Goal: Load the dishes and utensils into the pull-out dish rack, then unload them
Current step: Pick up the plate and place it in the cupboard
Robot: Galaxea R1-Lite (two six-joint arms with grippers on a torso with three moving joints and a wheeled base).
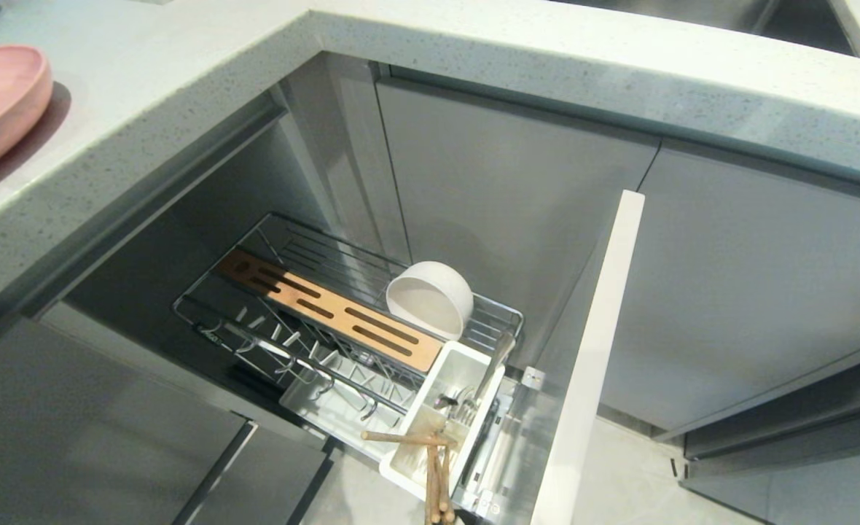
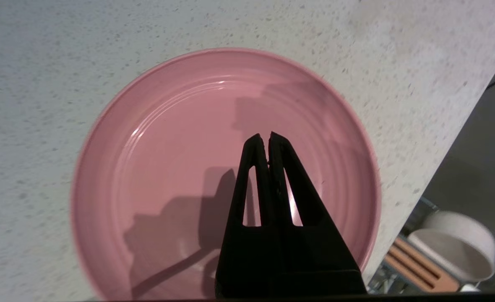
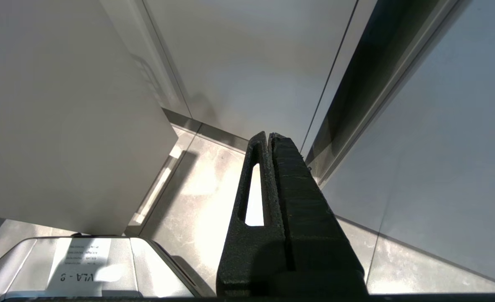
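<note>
The pink plate (image 2: pixel 188 176) is lying flat on the speckled worktop (image 2: pixel 42 63), close to the worktop's edge, while the pull-out dish rack (image 1: pixel 350 321) is standing open below. The cream-white bowl (image 1: pixel 430 299) is already sitting tilted on its side in the rack, and the chopsticks (image 1: pixel 434 474) and metal spoon (image 1: pixel 492 364) are standing in the white cutlery tub (image 1: pixel 415 459), so the plate looks like the next piece waiting to be loaded.

The left end effector (image 2: pixel 268 136) is hanging above the plate's inner face with its fingers clenched together and grasping nothing. That is the main risk: fingers pressed shut cannot straddle the rim, and pushing down on a shallow, glossy plate would likely slide it toward the nearby edge and off the worktop. Even once the fingers are parting, a pinch on the thin rim could slip, letting the plate tip or drop onto the bowl or the prongs (image 1: pixel 284 343).

The right end effector (image 3: pixel 268 136) is parked low beside the cabinet fronts, also clenched on nothing.
</note>
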